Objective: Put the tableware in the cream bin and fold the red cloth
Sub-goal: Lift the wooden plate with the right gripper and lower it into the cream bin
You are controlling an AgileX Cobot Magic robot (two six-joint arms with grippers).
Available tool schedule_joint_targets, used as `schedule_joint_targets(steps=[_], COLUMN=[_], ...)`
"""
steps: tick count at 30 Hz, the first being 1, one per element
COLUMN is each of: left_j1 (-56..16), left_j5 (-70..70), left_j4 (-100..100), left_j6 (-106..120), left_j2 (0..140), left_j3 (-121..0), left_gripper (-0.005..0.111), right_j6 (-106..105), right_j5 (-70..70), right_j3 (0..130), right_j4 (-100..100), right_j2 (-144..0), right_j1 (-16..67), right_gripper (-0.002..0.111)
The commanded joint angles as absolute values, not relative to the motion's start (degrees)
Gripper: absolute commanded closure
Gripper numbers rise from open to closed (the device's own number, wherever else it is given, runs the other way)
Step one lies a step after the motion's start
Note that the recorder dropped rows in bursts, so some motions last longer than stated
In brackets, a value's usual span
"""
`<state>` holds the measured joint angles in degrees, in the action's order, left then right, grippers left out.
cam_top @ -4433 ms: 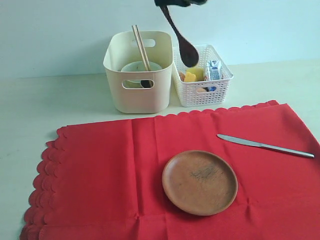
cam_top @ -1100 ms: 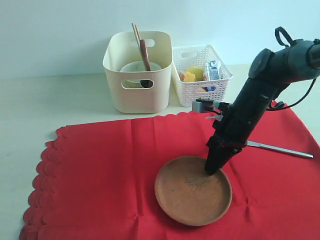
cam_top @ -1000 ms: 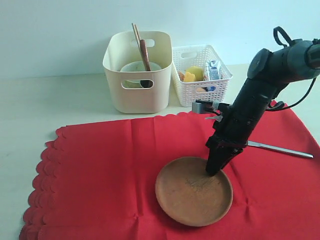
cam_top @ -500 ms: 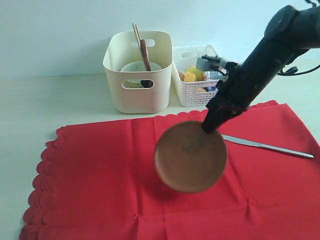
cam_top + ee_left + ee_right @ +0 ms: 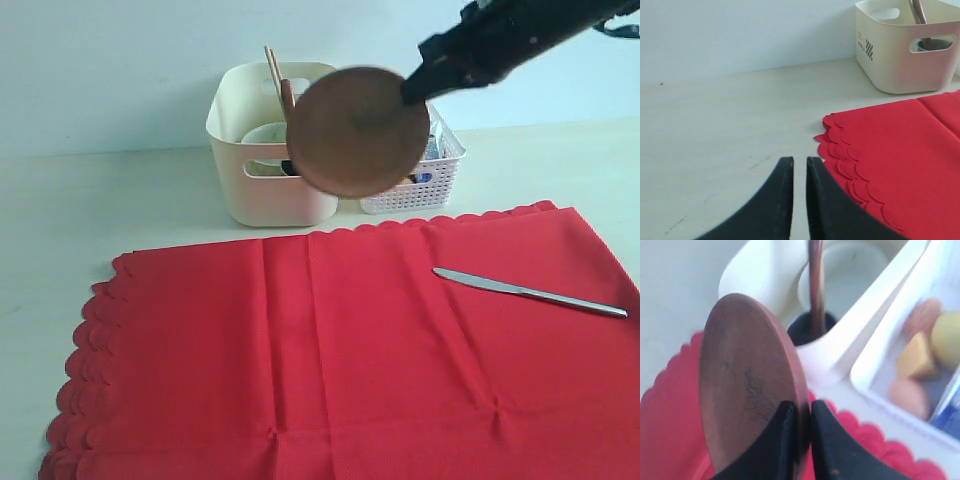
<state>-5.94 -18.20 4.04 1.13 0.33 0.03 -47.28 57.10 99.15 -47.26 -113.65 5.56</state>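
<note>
Cream bin point(image 5: 900, 65), checkered label point(image 5: 866, 47), print unreadable; wooden plate point(image 5: 355, 130) in right hand point(image 5: 412, 88)

Bright red cloth point(image 5: 300, 350) with scalloped edges, plain cream bin point(image 5: 255, 200), white lattice basket point(image 5: 437, 188), warm brown wooden plate point(image 5: 357, 130) with darker streaks, shiny silver knife point(image 5: 530, 292).

Looks like a robotics lab bench tbh: plain pale table point(image 5: 60, 210), blank wall point(image 5: 120, 70), black robot arm point(image 5: 520, 35) over a staged red cloth point(image 5: 350, 350).

knife point(image 5: 530, 293) on cloth point(image 5: 300, 350), bin point(image 5: 240, 185) behind, basket point(image 5: 446, 163) right of bin
</note>
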Motion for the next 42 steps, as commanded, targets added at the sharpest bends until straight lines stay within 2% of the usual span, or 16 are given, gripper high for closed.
schedule_joint_targets(steps=[1,10,18,25,33,35,40,42], left_j1=[-6.25,-6.25,-6.25,-6.25,-6.25,-6.25,-6.25,-6.25], left_j5=[-17.89,-17.89,-17.89,-17.89,-17.89,-17.89,-17.89,-17.89], left_j4=[4.37,4.37,4.37,4.37,4.37,4.37,4.37,4.37], left_j6=[1.30,1.30,1.30,1.30,1.30,1.30,1.30,1.30], left_j2=[0.00,0.00,0.00,0.00,0.00,0.00,0.00,0.00], left_j3=[0.00,0.00,0.00,0.00,0.00,0.00,0.00,0.00], left_gripper=[0.095,0.095,0.095,0.095,0.095,0.095,0.095,0.095], right_j6=[-42.67,-38.20,-39.48,-41.89,-44.75,-44.85,-44.85,-44.64], right_j5=[48.22,34.57,30.27,30.12,35.62,37.52,39.50,39.50], right_j3=[107.82,123.35,136.76,145.21,146.02,146.02,146.02,146.02], right_j4=[-49.15,-48.96,-46.25,-46.00,-46.32,-46.32,-46.21,-45.98], right_j2=[-115.65,-126.96,-139.30,-146.76,-149.55,-149.83,-149.60,-148.68], right_j1=[5.22,5.36,8.64,12.60,13.99,13.99,13.99,13.99], right_gripper=[0.108,0.108,0.108,0.108,0.107,0.101,0.065,0.059])
